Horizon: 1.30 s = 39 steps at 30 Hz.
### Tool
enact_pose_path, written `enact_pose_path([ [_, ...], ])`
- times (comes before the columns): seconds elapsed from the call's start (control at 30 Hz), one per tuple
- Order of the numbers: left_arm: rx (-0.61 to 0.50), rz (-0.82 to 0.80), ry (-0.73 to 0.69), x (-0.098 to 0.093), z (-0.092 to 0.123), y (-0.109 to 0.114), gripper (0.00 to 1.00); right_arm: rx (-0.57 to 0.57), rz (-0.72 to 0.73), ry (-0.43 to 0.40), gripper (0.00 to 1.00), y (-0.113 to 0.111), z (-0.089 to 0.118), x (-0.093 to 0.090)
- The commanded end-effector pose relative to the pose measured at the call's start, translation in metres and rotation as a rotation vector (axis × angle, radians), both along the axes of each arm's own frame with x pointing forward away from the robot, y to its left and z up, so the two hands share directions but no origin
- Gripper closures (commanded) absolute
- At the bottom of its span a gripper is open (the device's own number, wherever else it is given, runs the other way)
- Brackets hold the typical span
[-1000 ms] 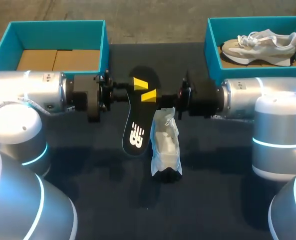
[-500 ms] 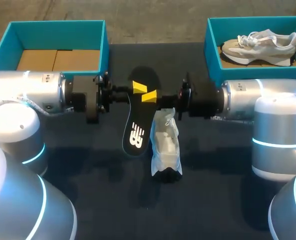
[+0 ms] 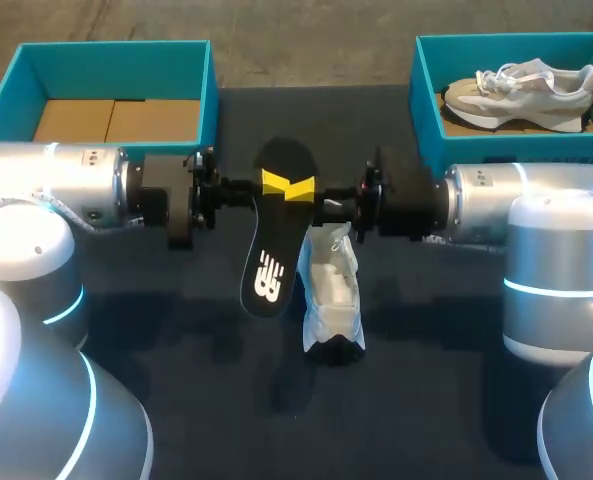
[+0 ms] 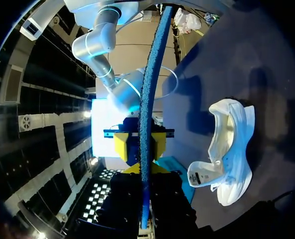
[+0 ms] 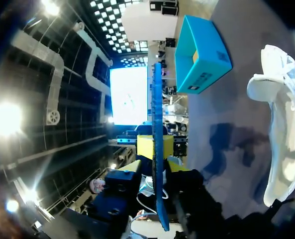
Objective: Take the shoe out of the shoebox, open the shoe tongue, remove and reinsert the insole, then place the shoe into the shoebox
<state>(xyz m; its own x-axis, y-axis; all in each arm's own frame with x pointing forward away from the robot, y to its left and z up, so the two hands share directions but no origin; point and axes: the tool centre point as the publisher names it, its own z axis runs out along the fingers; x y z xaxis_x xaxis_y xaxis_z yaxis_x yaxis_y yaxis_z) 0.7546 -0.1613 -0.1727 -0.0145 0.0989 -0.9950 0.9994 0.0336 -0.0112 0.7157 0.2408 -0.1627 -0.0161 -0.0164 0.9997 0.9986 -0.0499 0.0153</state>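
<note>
Left tool (image 3: pixel 275 181) and right tool (image 3: pixel 302 190) both clench the insole (image 3: pixel 274 245) at frame centre, its length parallel to the shoe (image 3: pixel 332 295) just lower-right.

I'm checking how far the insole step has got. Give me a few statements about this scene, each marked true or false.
1. The black foam insole is held off the table, with the left gripper and right gripper meeting on it. True.
2. The white shoe sits inside a box. False: it lies on the dark table, beside the insole.
3. The right teal shoebox holds a grey-beige sneaker. True.
4. The left teal shoebox holds a shoe as well. False: only brown cardboard shows inside it.
</note>
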Motion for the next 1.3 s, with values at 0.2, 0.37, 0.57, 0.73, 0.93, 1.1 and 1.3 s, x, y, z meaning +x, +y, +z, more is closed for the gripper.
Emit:
enact_pose_path([
  [0.2,0.028,-0.031,0.102,-0.006,-0.003,0.013,1.00,-0.053,-0.043,-0.009,0.00,-0.014,-0.004,-0.011],
  [0.37,0.039,-0.024,0.150,-0.009,-0.005,0.016,1.00,-0.156,-0.063,-0.114,0.00,-0.028,-0.004,-0.012],
  [0.57,0.039,-0.024,0.150,-0.009,-0.005,0.016,1.00,-0.207,-0.038,-0.185,0.00,-0.031,-0.002,-0.011],
  [0.73,0.039,-0.024,0.150,-0.009,-0.005,0.016,1.00,-0.207,-0.038,-0.185,0.00,-0.031,-0.002,-0.011],
  [0.93,0.039,-0.024,0.150,-0.009,-0.005,0.016,1.00,-0.207,-0.038,-0.185,0.00,-0.031,-0.002,-0.011],
  [1.1,0.039,-0.024,0.150,-0.009,-0.005,0.016,1.00,-0.207,-0.038,-0.185,0.00,-0.031,-0.002,-0.011],
  [1.3,0.064,-0.098,0.332,-0.022,-0.012,0.019,1.00,-0.389,-0.007,-0.276,0.00,-0.041,-0.003,-0.018],
])
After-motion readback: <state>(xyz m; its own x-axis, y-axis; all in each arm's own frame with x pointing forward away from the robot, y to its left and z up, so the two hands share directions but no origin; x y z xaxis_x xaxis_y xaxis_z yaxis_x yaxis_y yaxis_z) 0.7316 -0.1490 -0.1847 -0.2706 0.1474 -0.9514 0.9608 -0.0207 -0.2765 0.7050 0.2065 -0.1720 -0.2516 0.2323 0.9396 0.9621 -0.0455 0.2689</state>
